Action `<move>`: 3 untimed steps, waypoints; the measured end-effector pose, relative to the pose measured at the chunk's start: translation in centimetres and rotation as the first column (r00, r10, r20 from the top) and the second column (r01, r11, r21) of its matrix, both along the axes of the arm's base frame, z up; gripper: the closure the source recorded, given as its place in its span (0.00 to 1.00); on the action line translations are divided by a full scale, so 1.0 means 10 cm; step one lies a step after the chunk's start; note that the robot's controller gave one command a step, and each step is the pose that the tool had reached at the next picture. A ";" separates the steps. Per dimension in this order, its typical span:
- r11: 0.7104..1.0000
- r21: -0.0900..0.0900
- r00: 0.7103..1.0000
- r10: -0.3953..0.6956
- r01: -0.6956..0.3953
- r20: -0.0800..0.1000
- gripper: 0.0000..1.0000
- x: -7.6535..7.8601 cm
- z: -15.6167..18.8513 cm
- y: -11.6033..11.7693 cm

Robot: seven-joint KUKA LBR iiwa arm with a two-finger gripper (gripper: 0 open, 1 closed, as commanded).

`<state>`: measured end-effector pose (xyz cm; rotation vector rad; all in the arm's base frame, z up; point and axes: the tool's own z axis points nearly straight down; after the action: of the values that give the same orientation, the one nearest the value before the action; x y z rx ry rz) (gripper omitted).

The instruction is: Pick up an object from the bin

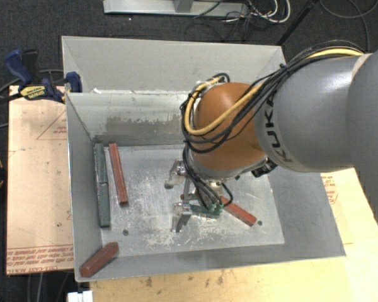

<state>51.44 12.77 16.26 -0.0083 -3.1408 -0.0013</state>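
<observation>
gripper [179, 195] low on the bin [80, 168] floor, jaws apparently apart with nothing between; nearest thing, a grey-green block [242, 215], lies just beside it, view's right; shift over it, straddle its short side, then close

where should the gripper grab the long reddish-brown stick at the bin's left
Probably its lower half, from above, closing across the narrow width: the long reddish-brown stick lies flat, and the gap to the long grey bar widens there.
</observation>
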 end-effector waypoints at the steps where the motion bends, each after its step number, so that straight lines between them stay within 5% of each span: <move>1: 0.995 0.000 0.995 0.100 -0.100 0.004 0.00 0.12 -0.44 -0.11; 2: 0.985 0.001 0.985 0.175 -0.175 0.003 0.00 0.18 -0.55 -0.16; 3: 0.969 -0.001 0.969 0.246 -0.246 0.000 0.00 0.31 -0.75 -0.63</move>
<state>54.53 6.50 8.72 0.3803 -3.1177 0.0004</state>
